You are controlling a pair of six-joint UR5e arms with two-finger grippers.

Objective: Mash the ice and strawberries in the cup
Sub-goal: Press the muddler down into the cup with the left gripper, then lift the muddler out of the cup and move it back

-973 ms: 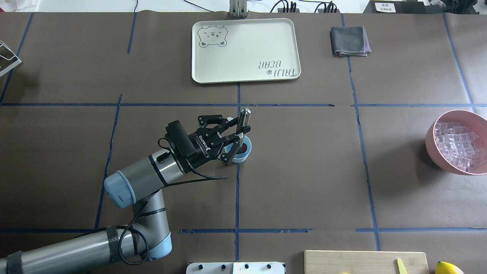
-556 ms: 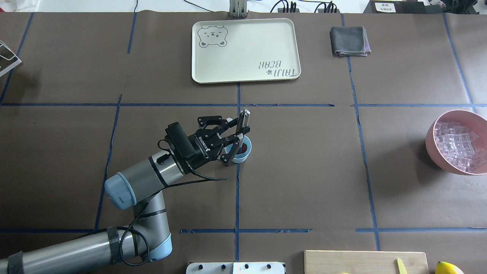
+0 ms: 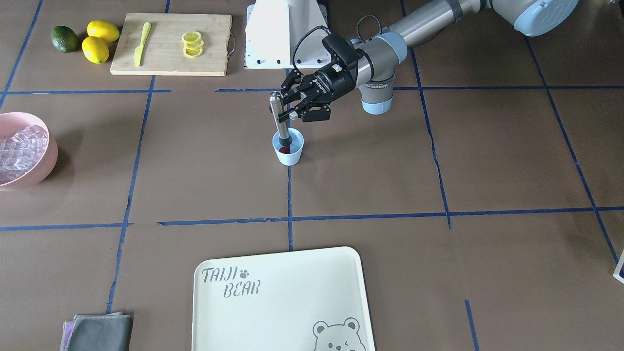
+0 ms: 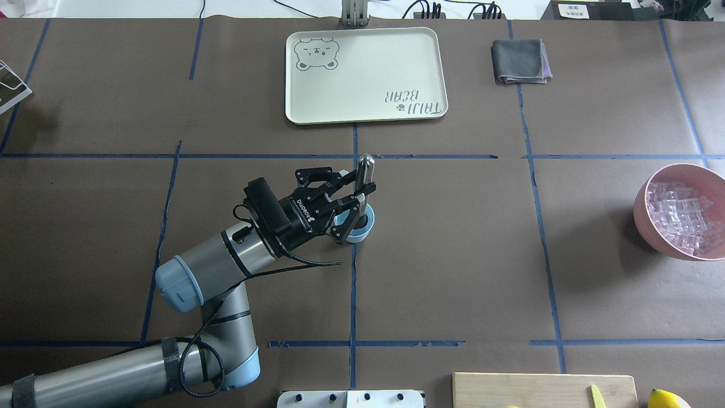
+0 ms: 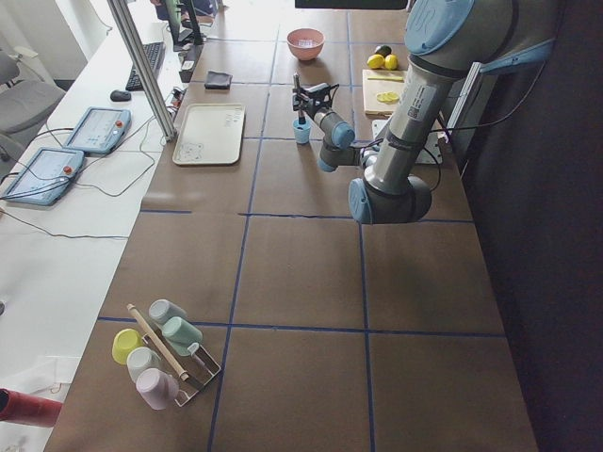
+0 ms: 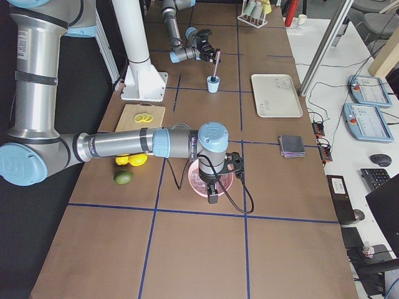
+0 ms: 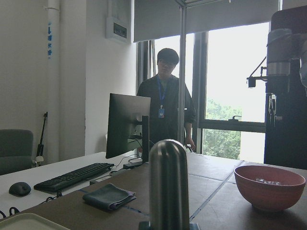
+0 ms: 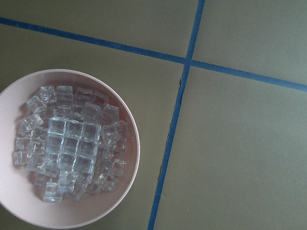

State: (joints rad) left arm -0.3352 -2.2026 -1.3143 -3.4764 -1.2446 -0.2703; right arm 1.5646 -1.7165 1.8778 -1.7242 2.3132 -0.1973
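Toward the table's (image 4: pixel 453 272) middle, just left of the centre tape line (image 4: pixel 352 294), the left gripper (image 4: pixel 357 195) is closed on a slim, polished steel muddler with a rounded top (image 4: pixel 366 171). Its dark lower end is sunk in the small, light blue, tapering plastic cup (image 4: pixel 365 231). Compared with a second ago, the muddler's top has been lifted slightly, and the wrist with it, while the cup is unmoved. This is judged to be one stroke of the mashing. Red strawberry pulp (image 3: pixel 286 150) is seen low in the cup. No ice can be made out there, so the mash is judged only partly done. At the table's right edge, clear, glassy ice cubes (image 4: pixel 682 215) are heaped in a smooth, round pink bowl (image 4: pixel 638 218). The right gripper (image 6: pixel 212 196) is hung over that bowl; whether it is open or closed cannot be told.
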